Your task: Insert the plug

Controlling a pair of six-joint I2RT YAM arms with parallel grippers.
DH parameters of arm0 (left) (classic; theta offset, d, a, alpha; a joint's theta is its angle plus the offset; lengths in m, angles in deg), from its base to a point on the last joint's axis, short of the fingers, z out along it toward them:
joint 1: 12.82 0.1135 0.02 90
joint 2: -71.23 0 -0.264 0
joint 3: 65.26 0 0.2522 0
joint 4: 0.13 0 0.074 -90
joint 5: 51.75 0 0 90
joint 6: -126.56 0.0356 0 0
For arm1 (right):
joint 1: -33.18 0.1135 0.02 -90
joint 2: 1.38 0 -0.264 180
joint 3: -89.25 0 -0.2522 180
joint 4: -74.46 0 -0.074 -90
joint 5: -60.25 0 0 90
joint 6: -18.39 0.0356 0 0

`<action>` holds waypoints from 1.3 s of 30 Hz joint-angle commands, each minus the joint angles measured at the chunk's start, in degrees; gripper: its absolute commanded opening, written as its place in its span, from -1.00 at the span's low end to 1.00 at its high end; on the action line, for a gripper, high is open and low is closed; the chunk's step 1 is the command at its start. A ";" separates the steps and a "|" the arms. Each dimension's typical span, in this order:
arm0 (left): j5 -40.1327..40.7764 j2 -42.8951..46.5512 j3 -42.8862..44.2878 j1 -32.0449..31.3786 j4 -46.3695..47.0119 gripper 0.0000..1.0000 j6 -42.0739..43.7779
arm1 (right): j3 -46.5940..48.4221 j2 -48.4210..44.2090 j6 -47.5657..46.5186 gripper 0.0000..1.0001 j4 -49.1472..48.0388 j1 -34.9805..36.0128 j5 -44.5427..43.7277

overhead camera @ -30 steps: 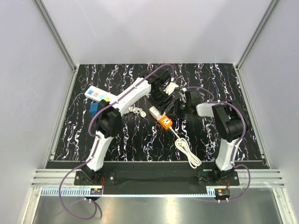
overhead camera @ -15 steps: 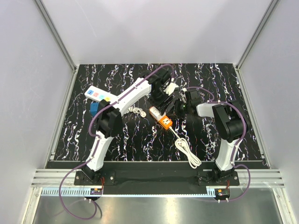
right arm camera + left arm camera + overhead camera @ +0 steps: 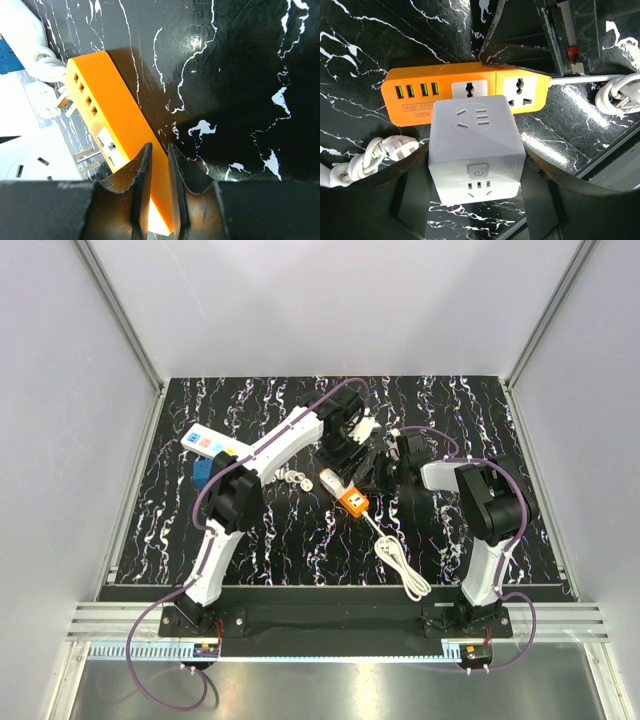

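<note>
The plug (image 3: 476,145), a white cube with a power button and sockets on its faces, is clamped between the two fingers of my left gripper (image 3: 476,172). It hangs just above the orange power strip (image 3: 420,90), over the strip's near edge by the left universal socket. Its metal prongs (image 3: 85,157) show in the right wrist view, clear of the strip (image 3: 115,115). My right gripper (image 3: 159,147) is slightly open, its tips against the strip's long edge at the cord end. From above, both grippers (image 3: 350,437) (image 3: 380,475) meet over the strip (image 3: 350,498).
The strip's white cord (image 3: 400,560) lies coiled toward the near edge. A white strip with coloured buttons (image 3: 208,443) and a blue block (image 3: 203,472) sit at the left. A small bundled white cable (image 3: 293,478) lies beside the orange strip.
The left arm has barely moved with the plug. The right arm and the strip have not moved.
</note>
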 commanded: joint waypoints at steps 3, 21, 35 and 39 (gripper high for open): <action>-3.03 -0.90 0.26 0.29 1.93 -1.00 -0.63 | 0.17 -2.31 -1.66 -0.48 1.59 0.61 -1.72; -0.84 -1.25 -4.13 0.20 4.47 -1.00 -1.25 | 0.00 -2.40 -1.75 -0.49 1.59 0.61 -2.07; 2.51 -0.19 -6.07 -1.38 7.72 -1.00 0.60 | -0.71 -5.91 -1.13 -0.49 1.77 0.53 -4.00; 3.20 0.07 -5.90 -1.56 8.52 -1.00 1.04 | -0.97 -6.09 -1.31 -0.49 1.94 0.61 -4.09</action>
